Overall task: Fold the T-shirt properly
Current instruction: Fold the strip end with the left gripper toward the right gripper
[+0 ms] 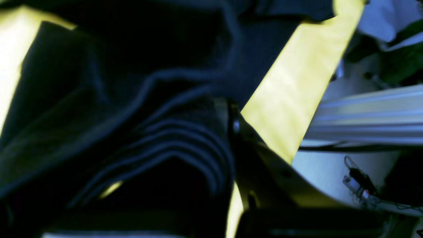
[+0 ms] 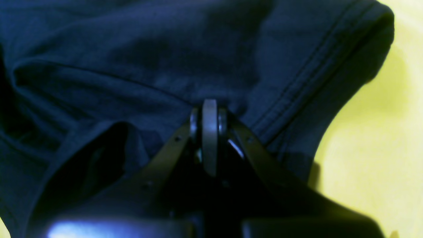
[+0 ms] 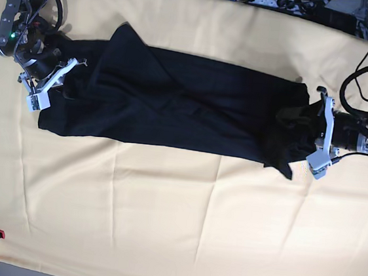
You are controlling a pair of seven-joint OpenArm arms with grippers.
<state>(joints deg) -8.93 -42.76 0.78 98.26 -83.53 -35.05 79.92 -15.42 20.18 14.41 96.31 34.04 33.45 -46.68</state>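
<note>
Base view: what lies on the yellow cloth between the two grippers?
Only the black T-shirt, stretched from the right gripper to the left gripper; nothing else, as the base view shows.

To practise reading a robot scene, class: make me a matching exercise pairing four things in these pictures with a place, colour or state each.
Things:
1. T-shirt
2. cloth
3. left gripper
4. right gripper

Descriptions:
A. pale yellow, covering the table
B. shut on fabric at the base view's left end
C. black, stretched in a long band
D. shut on fabric at the base view's right end

Pairs: 1-C, 2-A, 3-D, 4-B
</note>
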